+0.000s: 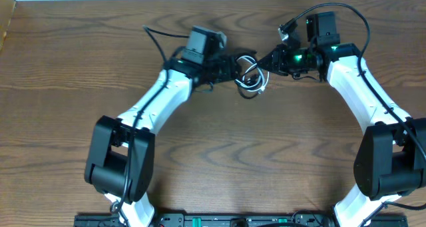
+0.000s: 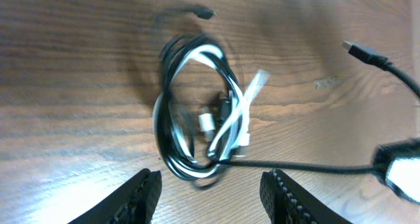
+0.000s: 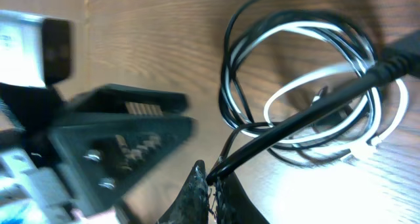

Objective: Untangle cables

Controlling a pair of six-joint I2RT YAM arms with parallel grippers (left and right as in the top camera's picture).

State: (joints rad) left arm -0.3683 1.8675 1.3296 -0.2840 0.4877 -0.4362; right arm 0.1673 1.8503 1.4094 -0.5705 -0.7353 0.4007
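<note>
The cables hang in one tangled coil above the wooden table: a black cable and a white cable looped through each other, seen from above as a bundle. My left gripper is open, and the coil's lower loop sits just ahead of its tips with nothing pinched. A white plug end sticks out to the right. My right gripper is shut on a black strand that runs out of the coil. From above, the left gripper and right gripper flank the bundle.
A black plug on a black cord hangs over the table at the right of the left wrist view. The left gripper's body fills the left of the right wrist view, close to the right jaws. Arm wiring loops above the right wrist.
</note>
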